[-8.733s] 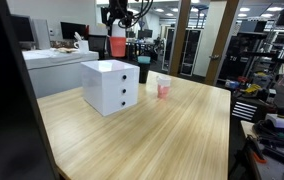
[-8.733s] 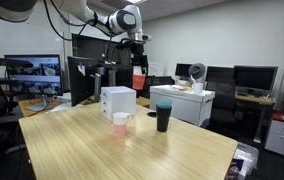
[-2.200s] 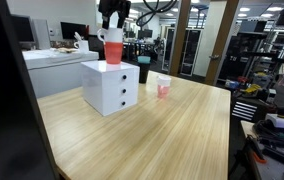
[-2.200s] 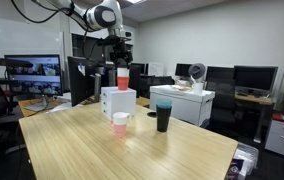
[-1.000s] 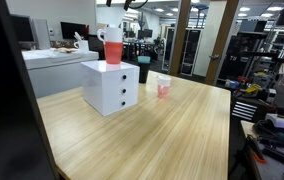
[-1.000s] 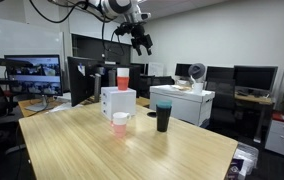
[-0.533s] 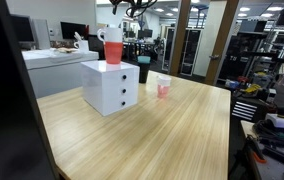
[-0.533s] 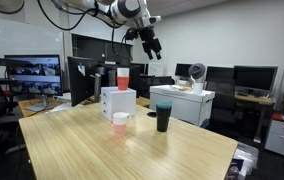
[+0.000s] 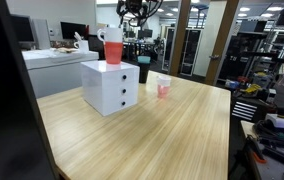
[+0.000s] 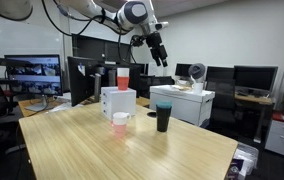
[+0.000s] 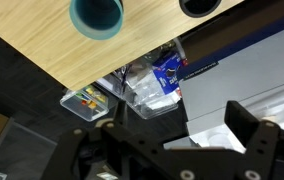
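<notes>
Gripper: raised well above the table, with its fingers apart and nothing between them. In the wrist view the gripper is dark and cut off by the lower edge, and in an exterior view it is too small against the ceiling clutter to read. Dark cup, teal-rimmed: upright on the table, below the gripper and well apart from it, cropped by the top edge in the wrist view. Red-and-white cup: upright on top of the white drawer unit, with a small pink cup on the table nearby; contents not visible.
</notes>
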Controlling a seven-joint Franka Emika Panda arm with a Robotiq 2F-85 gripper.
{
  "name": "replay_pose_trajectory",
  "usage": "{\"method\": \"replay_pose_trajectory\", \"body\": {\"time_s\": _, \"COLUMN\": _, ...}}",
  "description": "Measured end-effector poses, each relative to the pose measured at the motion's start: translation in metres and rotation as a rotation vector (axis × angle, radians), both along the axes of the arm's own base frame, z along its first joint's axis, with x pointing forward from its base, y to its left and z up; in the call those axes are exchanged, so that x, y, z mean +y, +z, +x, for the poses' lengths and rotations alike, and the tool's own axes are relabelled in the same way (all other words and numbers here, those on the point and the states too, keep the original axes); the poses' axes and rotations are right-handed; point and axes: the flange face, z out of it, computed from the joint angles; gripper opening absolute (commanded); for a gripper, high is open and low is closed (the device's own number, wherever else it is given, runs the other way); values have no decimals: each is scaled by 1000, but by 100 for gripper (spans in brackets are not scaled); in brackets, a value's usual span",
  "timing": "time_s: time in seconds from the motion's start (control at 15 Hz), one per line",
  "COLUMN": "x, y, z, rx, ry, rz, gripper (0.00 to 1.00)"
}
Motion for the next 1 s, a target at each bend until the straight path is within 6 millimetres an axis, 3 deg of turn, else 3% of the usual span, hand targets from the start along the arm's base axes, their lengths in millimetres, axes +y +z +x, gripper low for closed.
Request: {"method": "replay_pose_trajectory", "body": {"time_s": 1.0, "x": -40, "y": -76, "z": 2, "rx": 90, "ry": -154, "rz": -1, "gripper": 100}}
